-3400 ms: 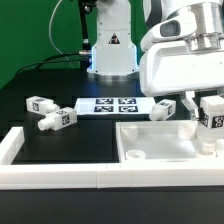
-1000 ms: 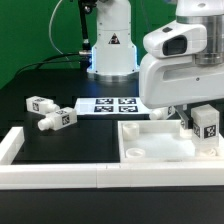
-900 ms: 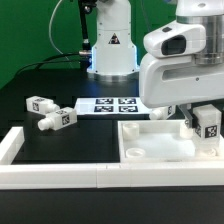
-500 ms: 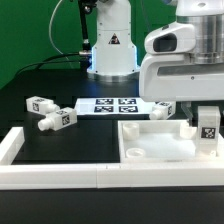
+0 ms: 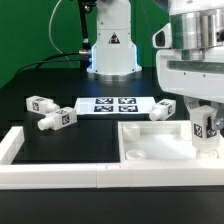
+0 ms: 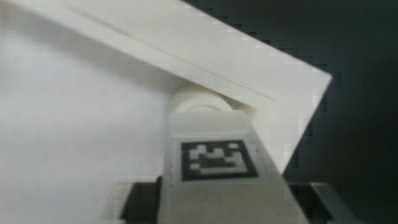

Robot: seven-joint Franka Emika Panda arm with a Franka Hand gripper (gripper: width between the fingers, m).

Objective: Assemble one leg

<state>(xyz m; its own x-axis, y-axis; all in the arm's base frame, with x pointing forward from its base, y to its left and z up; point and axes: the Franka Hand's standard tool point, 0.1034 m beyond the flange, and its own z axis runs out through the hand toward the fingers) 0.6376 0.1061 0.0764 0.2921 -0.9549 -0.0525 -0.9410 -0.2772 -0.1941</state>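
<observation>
1. The held leg is a small white plastic peg. It has a blocky, flat-faced body bearing black-and-white square tags and ends in a rounded stub with a smooth matte finish.
2. The gripper is clamped on this leg. In the wrist view its dark fingers press against opposite sides of the blocky body, and the jaws are parted only by the leg's width.
3. The leg stands upright in the grip, with a tag facing the exterior camera and the stub pointing down.
4. The tabletop is a large, white, square, tray-like part with a smooth floor and a raised rim.
5. The held leg is over the part of the tabletop at the exterior view's right. In the wrist view its stub sits just inside a corner, beside the raised rim. That view is blurred, so contact between stub and floor cannot be confirmed.
6. A second leg lies just behind the tabletop, near the end of the marker board, a thin flat white strip of printed tags.
7. Two loose legs lie close together on the black table at the exterior view's left, well apart from the gripper.
8. A white wall borders the table's front edge.
</observation>
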